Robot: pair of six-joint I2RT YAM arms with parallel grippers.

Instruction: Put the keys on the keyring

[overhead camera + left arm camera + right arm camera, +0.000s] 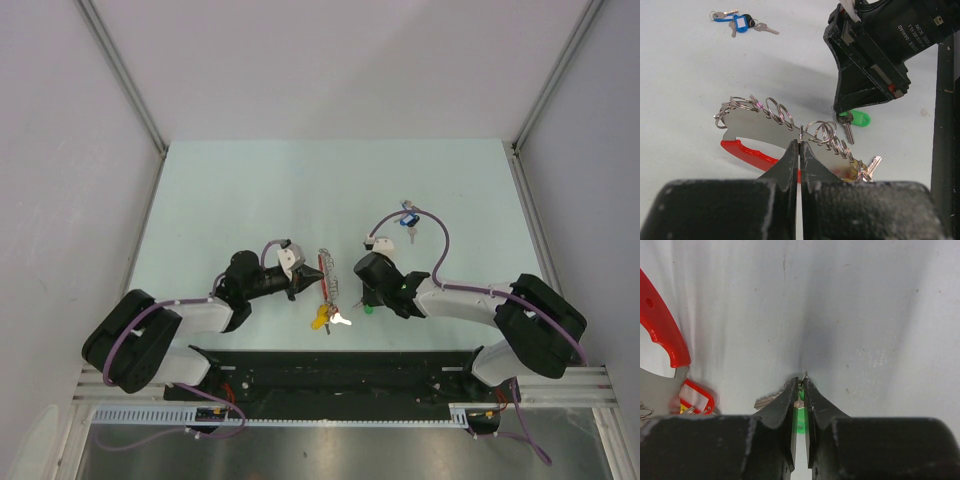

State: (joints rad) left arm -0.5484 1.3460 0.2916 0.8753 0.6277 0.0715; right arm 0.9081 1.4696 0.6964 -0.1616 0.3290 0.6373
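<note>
The keyring (pixel 328 278) is held up above the table between the arms: a silvery plate strung with metal rings (pixel 775 112), a curved red loop (pixel 742 150), and yellow and red tags (pixel 322 318) at its near end. My left gripper (pixel 308 283) is shut on a thin ring at the keyring's edge (pixel 801 142). My right gripper (pixel 368 300) is down at the table, shut on the green-headed key (pixel 800 412), whose blade (pixel 765 401) sticks out to the left. The green key also shows in the left wrist view (pixel 859 119). The blue-headed key (pixel 409 222) lies apart, farther back.
The blue key (pixel 740 22) lies in a small bunch with other metal keys. A black rail (pixel 340 365) runs along the near table edge. White walls enclose the pale green table (pixel 250 190) on three sides. The red tag (pixel 697 397) lies beside the red loop (pixel 660 325).
</note>
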